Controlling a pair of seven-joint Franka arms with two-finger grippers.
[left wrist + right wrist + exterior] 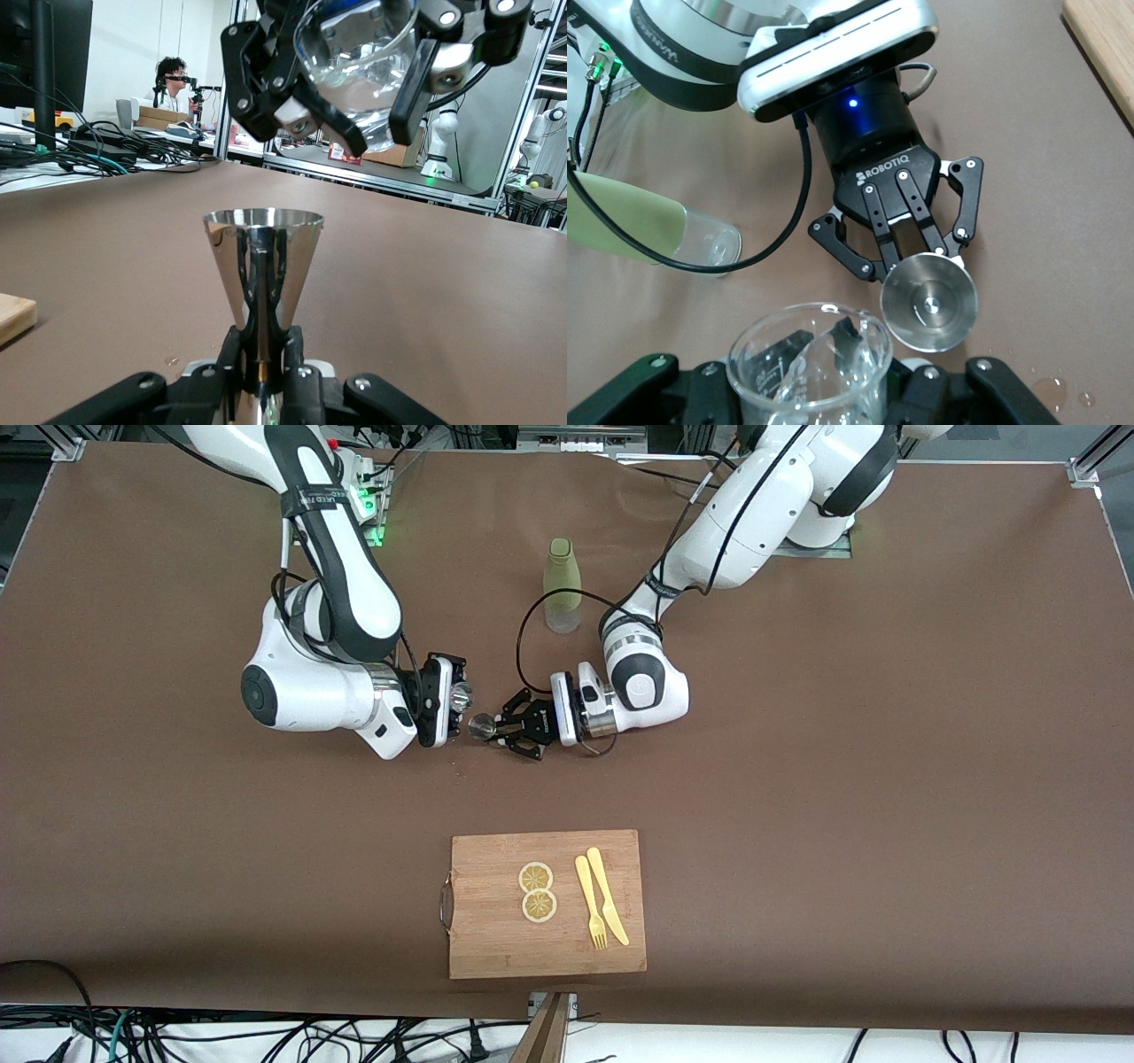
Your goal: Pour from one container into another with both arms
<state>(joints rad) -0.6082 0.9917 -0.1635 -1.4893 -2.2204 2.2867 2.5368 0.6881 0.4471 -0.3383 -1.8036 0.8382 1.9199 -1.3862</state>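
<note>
Front view: both pincers are met mid-desk, at 7 o'clock from the green bottle (562, 584).
Left pincer (262, 359): pinched on a steel jigger (263, 266), upright.
Right pincer (811, 376): pinched on a glass beaker (812, 359), tilted above it (liquid inside).
Progress: pouring is judged under way; setting down remains.
</note>
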